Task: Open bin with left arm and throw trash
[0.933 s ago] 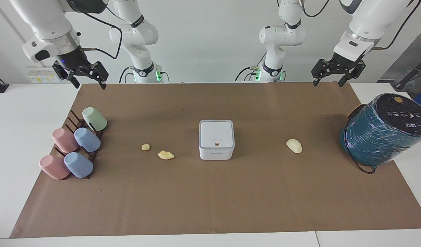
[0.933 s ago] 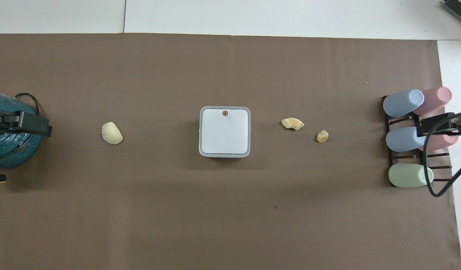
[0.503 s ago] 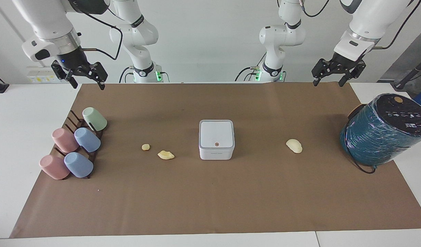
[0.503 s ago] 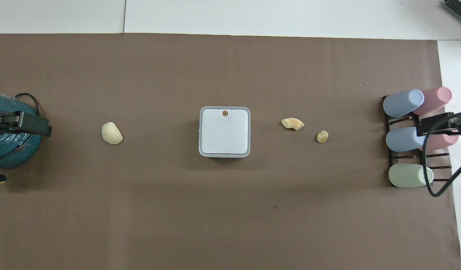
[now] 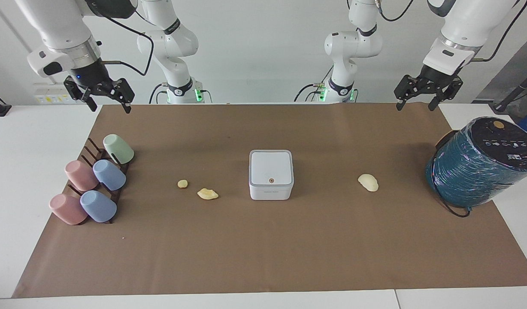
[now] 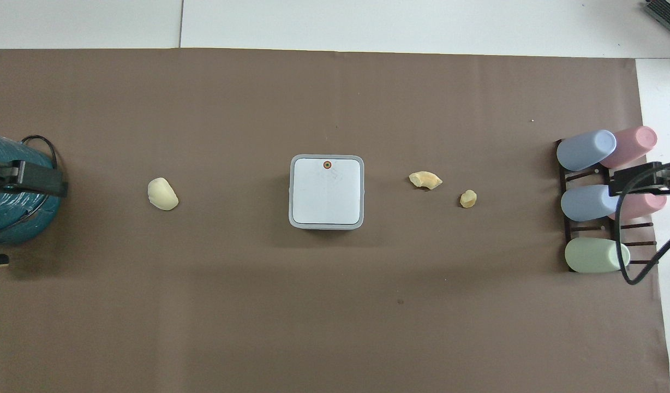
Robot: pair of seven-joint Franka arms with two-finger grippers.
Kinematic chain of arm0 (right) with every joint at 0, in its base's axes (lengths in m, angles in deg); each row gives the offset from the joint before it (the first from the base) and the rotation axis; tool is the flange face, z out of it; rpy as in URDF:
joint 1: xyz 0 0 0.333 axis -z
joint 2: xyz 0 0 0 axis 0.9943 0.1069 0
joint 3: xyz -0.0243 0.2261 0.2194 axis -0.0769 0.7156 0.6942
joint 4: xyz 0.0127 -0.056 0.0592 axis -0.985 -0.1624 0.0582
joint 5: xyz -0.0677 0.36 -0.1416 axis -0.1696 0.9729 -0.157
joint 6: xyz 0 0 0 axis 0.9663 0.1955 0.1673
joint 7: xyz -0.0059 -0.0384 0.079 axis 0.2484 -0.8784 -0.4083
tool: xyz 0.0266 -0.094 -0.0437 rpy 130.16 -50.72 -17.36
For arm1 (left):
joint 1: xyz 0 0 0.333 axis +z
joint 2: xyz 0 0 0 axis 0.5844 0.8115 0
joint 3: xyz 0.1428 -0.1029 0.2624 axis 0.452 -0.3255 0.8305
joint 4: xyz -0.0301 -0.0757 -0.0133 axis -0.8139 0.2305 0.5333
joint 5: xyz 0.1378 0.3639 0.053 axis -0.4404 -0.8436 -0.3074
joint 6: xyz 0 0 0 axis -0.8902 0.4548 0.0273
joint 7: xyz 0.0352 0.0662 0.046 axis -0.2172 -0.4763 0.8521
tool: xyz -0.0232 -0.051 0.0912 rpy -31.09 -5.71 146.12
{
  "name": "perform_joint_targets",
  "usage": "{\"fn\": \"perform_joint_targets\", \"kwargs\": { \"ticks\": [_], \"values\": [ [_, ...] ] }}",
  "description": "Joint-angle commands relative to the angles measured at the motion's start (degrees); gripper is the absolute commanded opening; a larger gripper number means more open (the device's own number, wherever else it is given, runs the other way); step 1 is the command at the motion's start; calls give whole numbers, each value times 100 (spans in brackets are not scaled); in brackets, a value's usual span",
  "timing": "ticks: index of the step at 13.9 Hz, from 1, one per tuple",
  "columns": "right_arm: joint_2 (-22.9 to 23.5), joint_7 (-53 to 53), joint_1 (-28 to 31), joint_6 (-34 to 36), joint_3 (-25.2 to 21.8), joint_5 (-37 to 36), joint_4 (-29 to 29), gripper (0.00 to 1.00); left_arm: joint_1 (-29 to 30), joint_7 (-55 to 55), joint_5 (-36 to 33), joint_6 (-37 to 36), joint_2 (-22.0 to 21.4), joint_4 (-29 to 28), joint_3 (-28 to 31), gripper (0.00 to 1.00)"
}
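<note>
- At the middle of the brown mat sits the bin [image 5: 271,174], a small white square box with its lid flat and closed, the orange-brown dot on the lid edge farther from the robots.
- Beside the bin, toward the left arm's end of the table, lies one larger scrap of trash [image 5: 368,182], well apart from the box.
- On the bin's other flank, toward the right arm's end, lie two more scraps: a flat crumpled one [image 5: 207,194] near the bin, and a small nugget [image 5: 182,184] just beside that one, farther out from the bin.
- High above the left arm's end of the mat, well apart from the bin, hangs the left gripper [image 5: 427,93]; its fingers are spread apart and hold nothing.
- Equally far from the bin at the other end, the right gripper [image 5: 104,97] hangs above the cup rack [image 5: 92,184]; its fingers are parted and empty, and this arm appears to wait.
- Judged from this, the task is at its very start: the lid is not yet opened and no scrap has been picked up.
- Next, the left gripper likely needs to travel down to the bin and work on the lid, probably at the edge with the dot, the hinge presumably lying along the robot-side edge.
- A teal wrapped cylinder [image 5: 478,165] stands well apart from the bin at the left arm's end; the descent should clear it.
</note>
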State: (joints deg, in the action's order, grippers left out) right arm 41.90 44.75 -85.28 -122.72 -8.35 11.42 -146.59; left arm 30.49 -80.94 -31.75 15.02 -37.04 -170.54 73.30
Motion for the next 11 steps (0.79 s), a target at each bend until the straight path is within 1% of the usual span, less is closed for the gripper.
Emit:
{"fn": "perform_joint_targets", "kwargs": {
  "ticks": [1, 2, 3, 4, 5, 6, 7, 8, 9, 10, 11],
  "values": [
    [-166, -24, -8, -170, 20, -22, -319, 100, -404, -84, -122, 473, -199, -436, -60, 100],
    [-167, -32, -25, -249, 29, -14, -380, 100, -562, -101, -122, 658, -226, -551, -68, 100],
    [-184, -32, -25, -467, 29, -14, -572, 100, -798, -171, -122, 868, -243, -700, -68, 100],
    [-184, -32, -25, -808, 29, 21, -809, 100, -1009, -337, -122, 1053, -200, -797, -68, 100],
    [-228, -32, -43, -1299, 37, 91, -1168, 100, -1229, -582, -122, 1299, -147, -885, -68, 100],
    [-289, -32, -182, -1817, 37, 118, -1537, 100, -1457, -837, -122, 1571, -129, -1042, -68, 100],
    [-237, -6, -314, -2171, 37, 118, -1750, 100, -1669, -1127, -122, 1808, -42, -1157, -68, 97],
    [-80, 64, -341, -2339, 37, 118, -1830, 100, -1871, -1399, -122, 2011, 107, -1193, -68, 89],
    [121, 64, -350, -2524, 46, 118, -1875, 100, -2064, -1663, -131, 2213, 291, -1185, -68, 78],
    [297, 47, -394, -2743, 38, 118, -1962, 100, -2240, -1935, -235, 2398, 484, -1150, -68, 69],
    [456, 38, -403, -3006, 46, 118, -2137, 100, -2468, -2260, -384, 2669, 721, -1141, -68, 65]
  ]
}}
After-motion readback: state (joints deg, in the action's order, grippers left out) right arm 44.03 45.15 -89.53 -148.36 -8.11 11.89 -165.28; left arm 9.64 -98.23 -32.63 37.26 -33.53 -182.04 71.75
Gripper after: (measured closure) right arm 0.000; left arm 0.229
